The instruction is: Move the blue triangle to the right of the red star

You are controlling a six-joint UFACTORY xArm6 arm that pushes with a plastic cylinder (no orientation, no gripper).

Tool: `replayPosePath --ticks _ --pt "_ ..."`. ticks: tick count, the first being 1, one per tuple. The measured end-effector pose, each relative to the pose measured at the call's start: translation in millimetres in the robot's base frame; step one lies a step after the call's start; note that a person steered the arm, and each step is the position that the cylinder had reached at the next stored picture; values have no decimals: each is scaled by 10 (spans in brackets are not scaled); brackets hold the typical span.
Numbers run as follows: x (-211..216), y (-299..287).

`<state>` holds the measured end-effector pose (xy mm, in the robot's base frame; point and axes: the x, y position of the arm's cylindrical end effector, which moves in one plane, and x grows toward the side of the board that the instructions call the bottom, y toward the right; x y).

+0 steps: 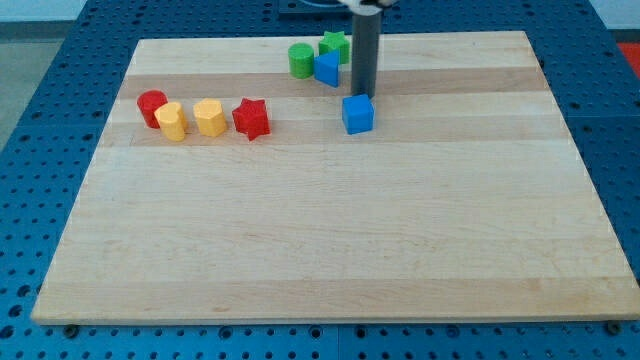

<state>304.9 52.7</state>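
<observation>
Blue triangle (327,69) sits up top by green blocks (301,60), well apart from red star (251,118). My tip (363,93) just right of triangle, above blue cube (358,114). No fingers, bare rod only.

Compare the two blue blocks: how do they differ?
The blue triangle is wedge-shaped; the blue cube is boxy. The triangle touches the green cylinder and green star; the cube stands alone. My tip is just above the cube, right of the triangle. Both share one blue.
</observation>
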Motion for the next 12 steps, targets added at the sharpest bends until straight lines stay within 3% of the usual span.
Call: replayPosePath --ticks 1,2,4,5,8,12 --pt "-445 75" --pt "-557 61" --pt "-561 -564" --pt "-550 -584" --pt "-262 -1113" --pt "168 -1107"
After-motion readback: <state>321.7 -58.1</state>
